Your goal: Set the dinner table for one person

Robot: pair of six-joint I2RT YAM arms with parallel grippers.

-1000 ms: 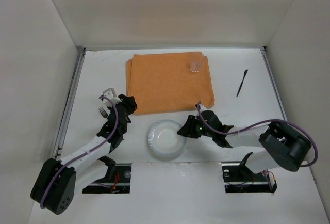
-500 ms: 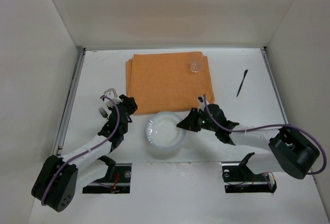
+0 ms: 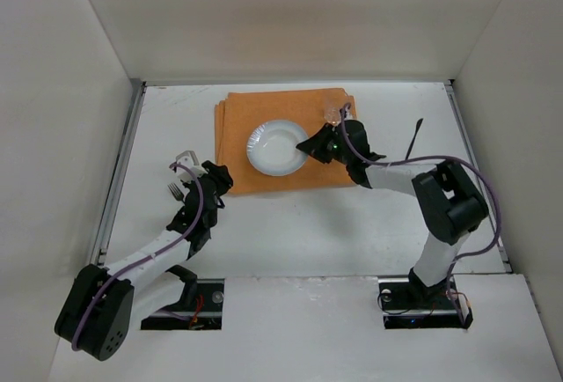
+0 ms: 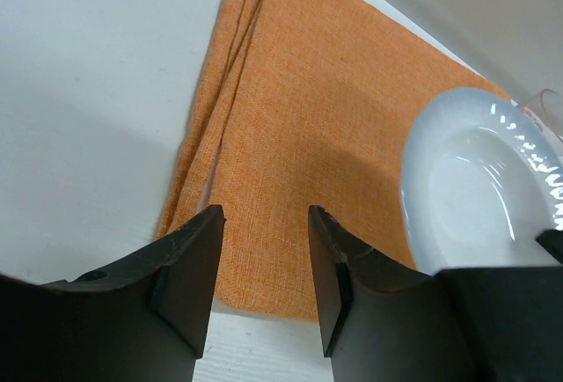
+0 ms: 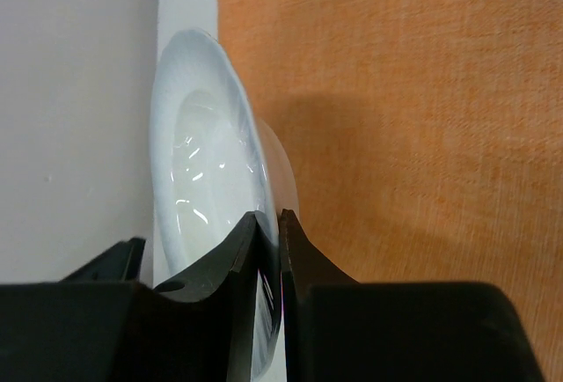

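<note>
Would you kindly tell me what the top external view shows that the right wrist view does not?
Only the top external view shows the clear glass, black knife and fork. Only the right wrist view shows, close up, the right hand clamping the white plate by its rim. Both show that plate and the orange placemat beneath it.
</note>
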